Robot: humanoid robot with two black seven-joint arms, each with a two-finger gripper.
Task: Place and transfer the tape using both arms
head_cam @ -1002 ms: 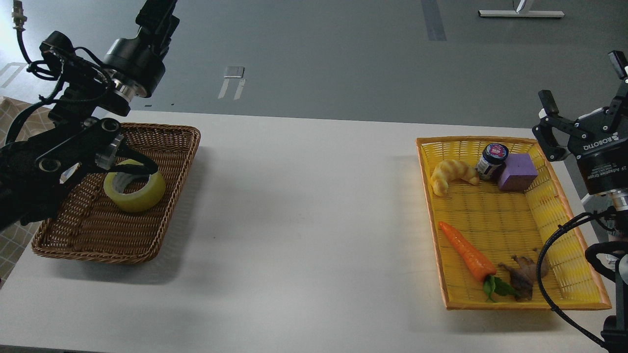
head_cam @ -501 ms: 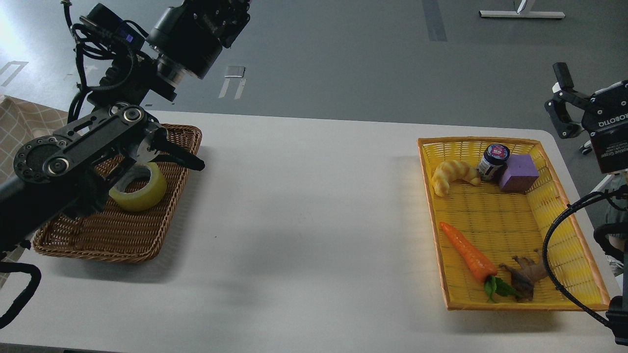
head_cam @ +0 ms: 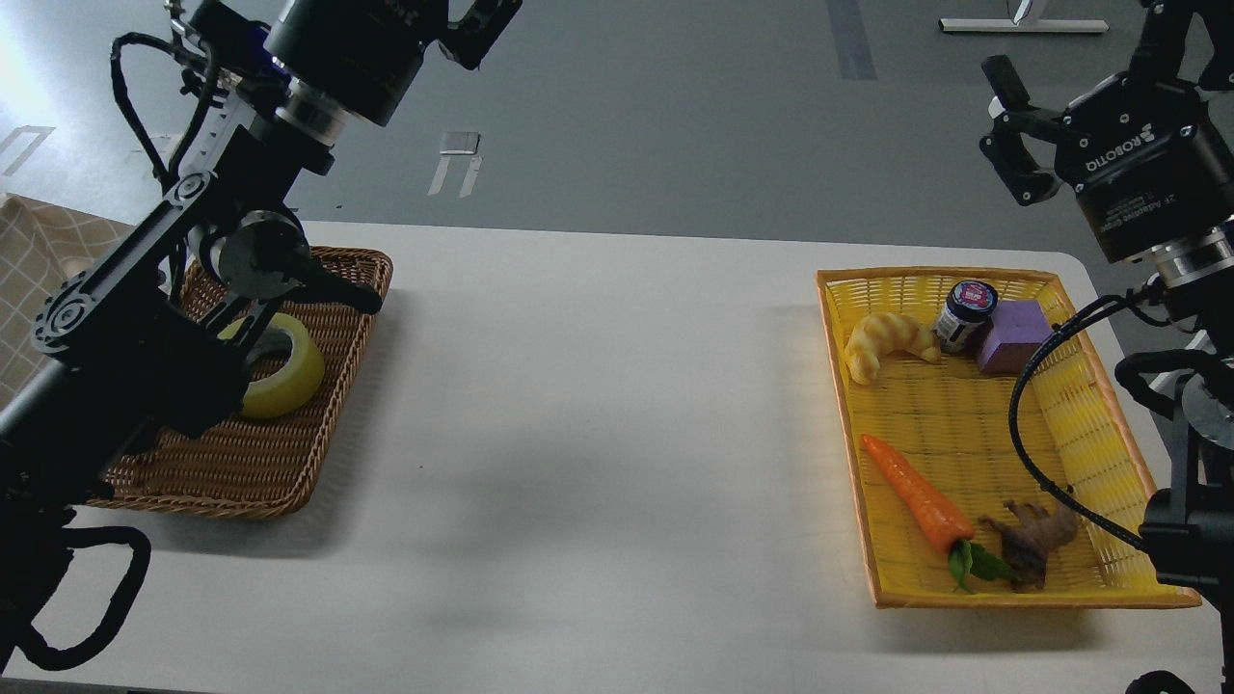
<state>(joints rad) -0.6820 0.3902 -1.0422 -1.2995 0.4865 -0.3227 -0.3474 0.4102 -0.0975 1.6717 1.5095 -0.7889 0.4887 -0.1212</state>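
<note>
The tape, a yellow translucent roll, lies flat in the brown wicker basket at the left, partly hidden by my left arm's links. My left gripper is high above the basket at the top edge. Its fingers are cut off by the frame, so I cannot tell how the jaws stand, and it holds nothing that I can see. My right gripper is raised at the top right, above and behind the yellow basket. It is open and empty.
The yellow basket holds a croissant, a small jar, a purple block, a carrot and a piece of ginger root. The white table spans between the baskets. A black cable hangs over the yellow basket.
Both arms have risen. The left arm swung up and right over the wicker basket; the right gripper moved up and left. The tape stayed in the basket.
</note>
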